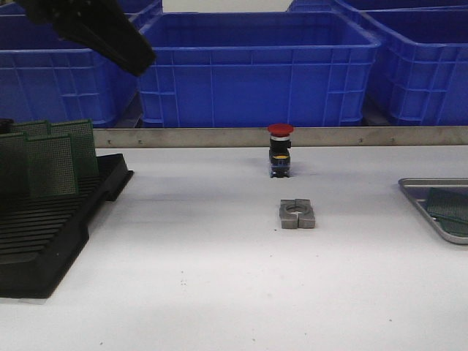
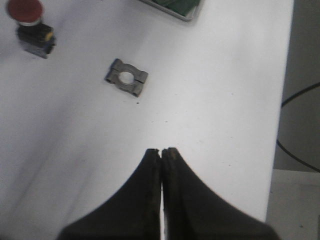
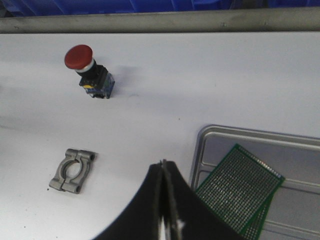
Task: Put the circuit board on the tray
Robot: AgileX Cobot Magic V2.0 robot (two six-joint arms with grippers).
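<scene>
The grey metal tray [image 1: 435,180] lies at the table's right edge with a green circuit board [image 1: 450,205] flat in it. In the right wrist view the tray [image 3: 250,133] holds a green circuit board [image 3: 240,185] lying on top of a second one. My right gripper [image 3: 163,162] is shut and empty, above the table just beside the tray's left rim. More green circuit boards [image 1: 51,157] stand in the black slotted rack [image 1: 44,234] at the left. My left gripper [image 2: 161,151] is shut and empty, high over the table; its arm shows at the top left of the front view [image 1: 95,33].
A red-capped push button [image 1: 279,150] stands mid-table, a grey metal clamp block [image 1: 297,214] lies in front of it. Big blue plastic bins [image 1: 256,69] line the back behind a metal rail. The left wrist view shows the table's edge [image 2: 287,100] and a cable.
</scene>
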